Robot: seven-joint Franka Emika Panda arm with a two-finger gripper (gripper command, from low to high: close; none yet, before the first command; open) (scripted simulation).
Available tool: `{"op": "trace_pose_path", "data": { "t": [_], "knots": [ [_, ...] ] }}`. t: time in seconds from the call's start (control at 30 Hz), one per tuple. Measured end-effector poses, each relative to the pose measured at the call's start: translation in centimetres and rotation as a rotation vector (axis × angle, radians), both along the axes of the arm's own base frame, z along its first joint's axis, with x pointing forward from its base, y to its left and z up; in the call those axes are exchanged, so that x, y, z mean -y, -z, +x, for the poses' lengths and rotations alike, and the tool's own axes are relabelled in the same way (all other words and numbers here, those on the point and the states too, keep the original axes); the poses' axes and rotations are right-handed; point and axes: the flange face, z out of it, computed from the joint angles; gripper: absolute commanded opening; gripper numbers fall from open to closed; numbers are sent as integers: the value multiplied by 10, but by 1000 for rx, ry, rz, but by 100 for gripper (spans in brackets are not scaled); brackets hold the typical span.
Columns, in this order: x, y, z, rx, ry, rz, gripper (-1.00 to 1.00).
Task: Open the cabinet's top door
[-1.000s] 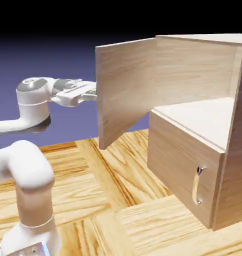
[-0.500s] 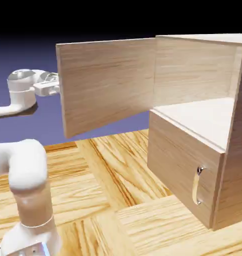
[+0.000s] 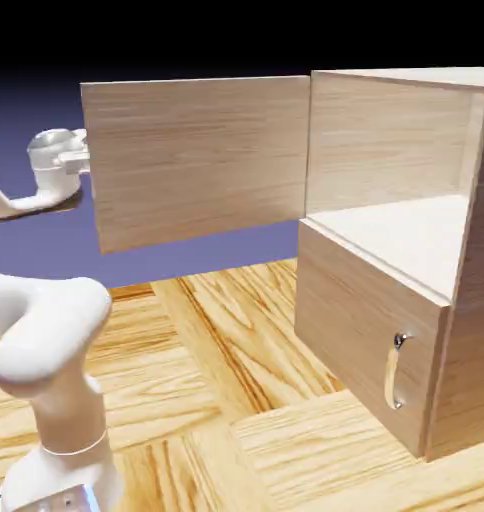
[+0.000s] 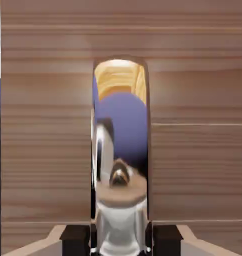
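Observation:
The light-wood cabinet point(image 3: 406, 140) stands at the exterior view's right. Its top door point(image 3: 196, 160) is swung wide open to the left, showing the pale interior point(image 3: 416, 235). My hand point(image 3: 58, 160) reaches to the door's far edge, and the panel hides the fingertips there. In the hand view the door's wood point(image 4: 43, 125) fills the frame, and the long curved silver handle point(image 4: 120, 150) runs upright between my fingers point(image 4: 75, 240). My gripper point(image 4: 120, 241) is shut on that handle.
The shorter lower door point(image 3: 366, 320) is closed, with its small handle point(image 3: 394, 370) facing forward. My arm's white base link point(image 3: 56, 400) rises at the lower left from the wooden table point(image 3: 236, 350).
The top door has swung farther open toward the exterior view's left. My hand moved left with it, keeping hold of the handle.

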Motion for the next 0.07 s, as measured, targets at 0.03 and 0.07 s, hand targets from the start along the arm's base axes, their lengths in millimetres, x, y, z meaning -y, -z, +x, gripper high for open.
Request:
{"op": "trace_pose_path", "data": {
  "t": [0.03,0.07],
  "knots": [
    [-7,0,2,0,15,0,-100],
    [-13,0,3,0,30,0,-100]
  ]
}}
